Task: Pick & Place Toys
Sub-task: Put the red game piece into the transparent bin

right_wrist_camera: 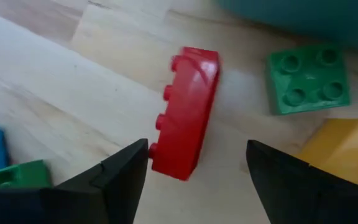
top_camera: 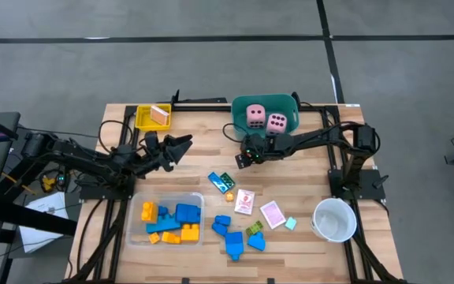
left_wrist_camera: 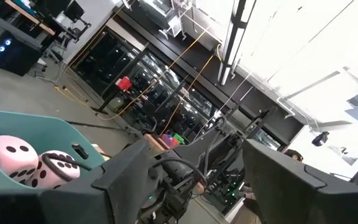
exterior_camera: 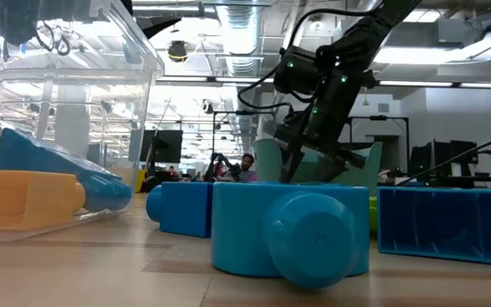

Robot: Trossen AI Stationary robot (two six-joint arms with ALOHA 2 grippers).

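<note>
A red block [right_wrist_camera: 188, 112] lies on the table beside the teal tub [top_camera: 265, 104], with a green block [right_wrist_camera: 306, 81] and a yellow block [right_wrist_camera: 347, 149] near it. My right gripper [right_wrist_camera: 197, 155] is open over the red block's near end, one finger on either side, and I see no touch. In the high view it [top_camera: 245, 156] hides these blocks. Two pink dice [top_camera: 266, 120] lie in the tub. My left gripper [top_camera: 181, 146] is open and empty, raised at the table's far left. Blue blocks [top_camera: 231, 237] and pink-white cards [top_camera: 258, 207] lie near the front.
A clear tray [top_camera: 136, 237] at the front left holds blue and orange blocks. A yellow tray [top_camera: 142, 118] with a card stands at the far left. A white cup [top_camera: 333, 219] stands at the front right. A green-blue block [top_camera: 221, 181] lies mid-table.
</note>
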